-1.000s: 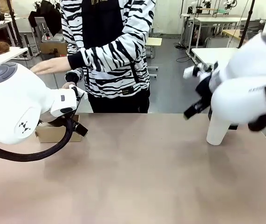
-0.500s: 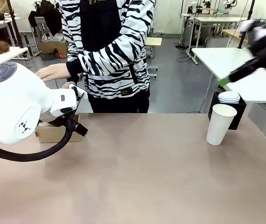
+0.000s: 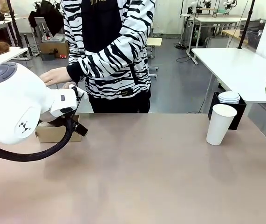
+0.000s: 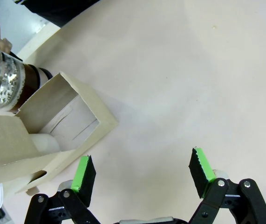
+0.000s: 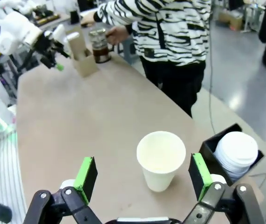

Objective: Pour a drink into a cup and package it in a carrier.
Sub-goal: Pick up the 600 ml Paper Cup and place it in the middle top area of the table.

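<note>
Right end effector [image 5: 142, 169], jaws apart, has withdrawn from the cup [image 3: 220, 123].

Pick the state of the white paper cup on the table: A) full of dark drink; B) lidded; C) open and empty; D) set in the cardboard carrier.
C: the right wrist view looks into the cup, bare white inside, no lid, standing on the table beside the black box.

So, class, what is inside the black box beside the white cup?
A stack of round white lids sits inside the black box. Its walls hide how deep the stack goes and anything beneath it.
</note>
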`<state>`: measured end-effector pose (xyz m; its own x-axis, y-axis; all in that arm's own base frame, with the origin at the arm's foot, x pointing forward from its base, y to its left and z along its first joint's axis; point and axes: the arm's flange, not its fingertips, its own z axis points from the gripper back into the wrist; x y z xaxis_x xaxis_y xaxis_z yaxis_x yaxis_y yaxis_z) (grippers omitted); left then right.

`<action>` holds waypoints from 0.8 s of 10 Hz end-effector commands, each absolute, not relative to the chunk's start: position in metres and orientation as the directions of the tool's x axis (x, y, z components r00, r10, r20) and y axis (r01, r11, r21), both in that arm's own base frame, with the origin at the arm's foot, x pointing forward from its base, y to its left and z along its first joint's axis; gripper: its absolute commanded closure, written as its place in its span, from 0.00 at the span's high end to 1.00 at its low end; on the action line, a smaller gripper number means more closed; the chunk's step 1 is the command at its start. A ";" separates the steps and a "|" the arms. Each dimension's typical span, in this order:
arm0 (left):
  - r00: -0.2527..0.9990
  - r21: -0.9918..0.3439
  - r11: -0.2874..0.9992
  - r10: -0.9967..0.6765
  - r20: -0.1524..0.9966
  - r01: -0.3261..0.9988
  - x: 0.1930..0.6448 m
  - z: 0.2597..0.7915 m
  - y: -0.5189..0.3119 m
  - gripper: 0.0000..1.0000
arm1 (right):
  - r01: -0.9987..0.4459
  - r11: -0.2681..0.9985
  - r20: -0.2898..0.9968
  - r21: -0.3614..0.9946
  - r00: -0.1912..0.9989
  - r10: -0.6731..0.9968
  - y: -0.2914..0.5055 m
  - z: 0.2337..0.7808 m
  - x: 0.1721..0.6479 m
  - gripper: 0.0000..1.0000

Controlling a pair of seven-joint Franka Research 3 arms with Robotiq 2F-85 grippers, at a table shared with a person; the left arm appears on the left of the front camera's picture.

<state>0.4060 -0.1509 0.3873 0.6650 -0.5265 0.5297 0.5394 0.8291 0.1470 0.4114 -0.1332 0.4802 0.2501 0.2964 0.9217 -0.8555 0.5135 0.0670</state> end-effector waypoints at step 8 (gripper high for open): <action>0.662 0.148 0.829 -0.526 0.534 0.540 0.406 0.389 -0.151 1.00 | -0.851 0.511 0.936 0.120 0.268 0.227 -0.159 0.436 0.429 1.00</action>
<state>0.4061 -0.1511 0.3874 0.6648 -0.5267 0.5298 0.5395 0.8290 0.1473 0.4130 -0.1418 0.4636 0.3083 0.2913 0.9056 -0.8362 0.5369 0.1120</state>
